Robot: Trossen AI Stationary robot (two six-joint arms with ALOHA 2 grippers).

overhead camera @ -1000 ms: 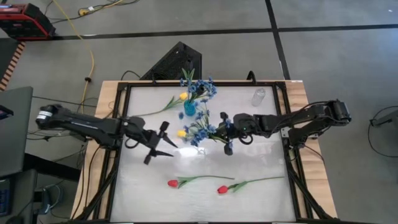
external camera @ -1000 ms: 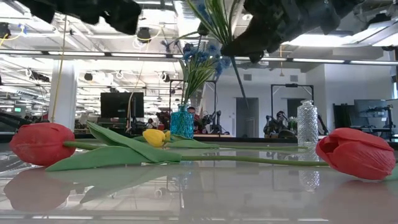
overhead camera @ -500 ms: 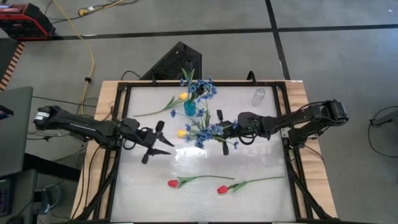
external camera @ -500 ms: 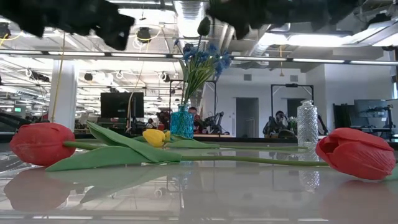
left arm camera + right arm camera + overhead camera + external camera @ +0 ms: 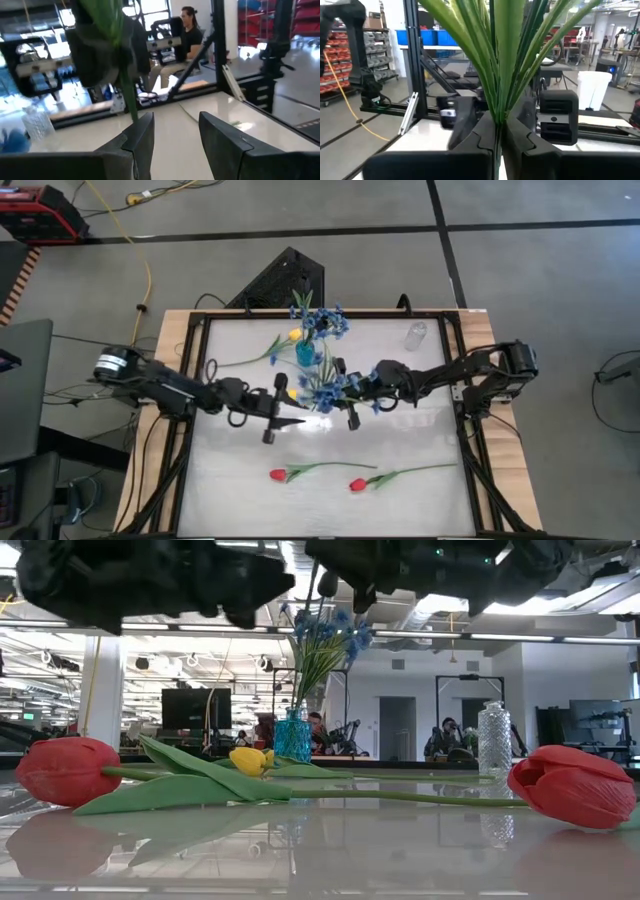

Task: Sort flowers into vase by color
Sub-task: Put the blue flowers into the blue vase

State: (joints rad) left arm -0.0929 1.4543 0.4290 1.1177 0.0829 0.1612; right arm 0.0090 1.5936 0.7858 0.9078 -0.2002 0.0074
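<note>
My right gripper point(image 5: 343, 394) is above the table's middle, shut on a blue many-blossom spray point(image 5: 322, 386). My left gripper point(image 5: 284, 412) is open just left of it, facing it. In the left wrist view a green stem point(image 5: 131, 97) hangs right in front of one finger of my left gripper point(image 5: 175, 132). A blue vase point(image 5: 305, 356) with blue sprays stands behind them. One yellow tulip point(image 5: 293, 335) lies left of the vase, and another point(image 5: 291, 393) lies under the held spray. Two red tulips point(image 5: 278, 475) point(image 5: 357, 484) lie near the front edge. My right gripper point(image 5: 499, 134) pinches the spray's bundle of green stems and leaves point(image 5: 498, 111) between its two shut fingers, coming in from the table's right. The spray is lifted clear of the table, and its blossoms show on the gripper's left side. My left gripper: I cannot tell whether it touches the hanging stem.
A clear ribbed glass vase point(image 5: 416, 335) stands at the far right of the white tabletop point(image 5: 420, 430). A black frame runs round the table's rim. The low view shows the red tulips point(image 5: 575, 785) lying flat at the front and people in the room beyond.
My right gripper has carried the blue spray up and toward the table's left. My left gripper has moved toward the table's right, up close to the spray, with its fingers still apart. The flowers on the table have stayed where they were.
</note>
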